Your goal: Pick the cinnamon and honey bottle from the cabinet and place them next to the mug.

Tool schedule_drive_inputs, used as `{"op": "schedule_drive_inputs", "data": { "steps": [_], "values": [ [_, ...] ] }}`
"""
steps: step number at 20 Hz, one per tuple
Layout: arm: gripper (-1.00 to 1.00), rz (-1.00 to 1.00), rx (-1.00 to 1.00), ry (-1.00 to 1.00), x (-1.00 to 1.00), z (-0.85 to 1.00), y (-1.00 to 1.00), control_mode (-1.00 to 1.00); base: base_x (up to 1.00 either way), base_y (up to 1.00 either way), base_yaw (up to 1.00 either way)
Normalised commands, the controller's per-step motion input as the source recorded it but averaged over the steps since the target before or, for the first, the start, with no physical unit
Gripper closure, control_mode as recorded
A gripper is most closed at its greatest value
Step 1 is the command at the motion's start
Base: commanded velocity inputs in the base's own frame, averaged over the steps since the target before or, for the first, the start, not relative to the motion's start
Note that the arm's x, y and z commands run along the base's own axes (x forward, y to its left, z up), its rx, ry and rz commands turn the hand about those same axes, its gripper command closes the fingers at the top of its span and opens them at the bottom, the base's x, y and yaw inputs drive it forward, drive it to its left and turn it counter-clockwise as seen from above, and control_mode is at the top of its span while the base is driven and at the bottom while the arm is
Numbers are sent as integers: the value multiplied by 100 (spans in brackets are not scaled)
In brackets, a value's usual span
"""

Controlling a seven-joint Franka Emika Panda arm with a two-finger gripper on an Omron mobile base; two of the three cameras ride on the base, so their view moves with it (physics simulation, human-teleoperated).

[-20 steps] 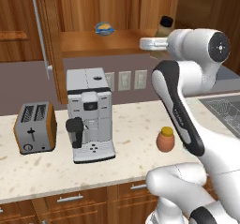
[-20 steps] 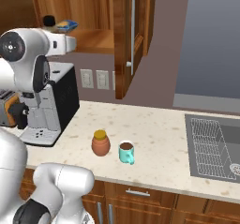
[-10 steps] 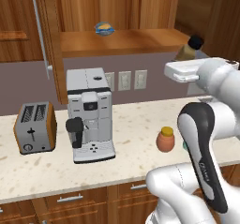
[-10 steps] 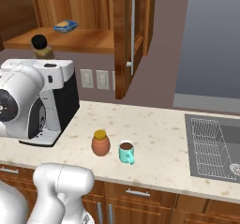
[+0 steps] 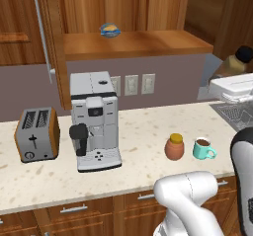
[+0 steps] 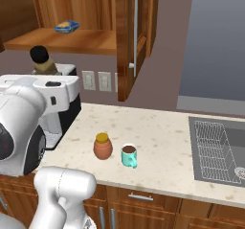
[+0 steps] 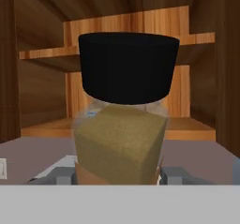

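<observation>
the jaws are closed on the lower body of the cinnamon (image 7: 123,124); the gripper (image 7: 119,175) holds the bottle between its two fingers (image 7: 63,174), one on each side of the tan contents. the bottle's long axis runs up the hand view, black cap at the top, base down between the fingers. in the left base view the cinnamon (image 5: 238,60) leans to the right above the white hand, cap uppermost, at the far right edge and clear of the shelf. in the right base view the cinnamon (image 6: 43,62) rises just above the hand at the left, again cap up, in front of the coffee machine (image 6: 64,109).

below and forward of the held bottle, the honey bottle (image 5: 174,146) stands upright on the counter (image 5: 138,131), lid on top. the mug (image 5: 202,148) stands just beside it, toward the sink side, with dark liquid inside; the two are close but apart. in the right base view the honey bottle (image 6: 102,146) is left of the mug (image 6: 128,155).

the cabinet (image 5: 133,43) hangs above the counter, its shelf board bearing a small blue and yellow item (image 5: 110,30) near the back. the cabinet door stands open with its silver bar handle (image 6: 134,29) vertical. a toaster (image 5: 37,134) sits at the left end of the counter, and a sink (image 6: 220,149) with a wire rack lies to the right.
</observation>
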Motion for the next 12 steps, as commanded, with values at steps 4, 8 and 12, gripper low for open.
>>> {"op": "schedule_drive_inputs", "data": {
  "steps": [4,8,12],
  "values": [
    [100,7,0,8,-19,0,-32,-100,0,0,0],
    [100,7,-1,15,-2,0,-24,-100,0,0,0],
    [100,4,0,9,-11,-8,-33,-100,0,0,0]
  ]
}}
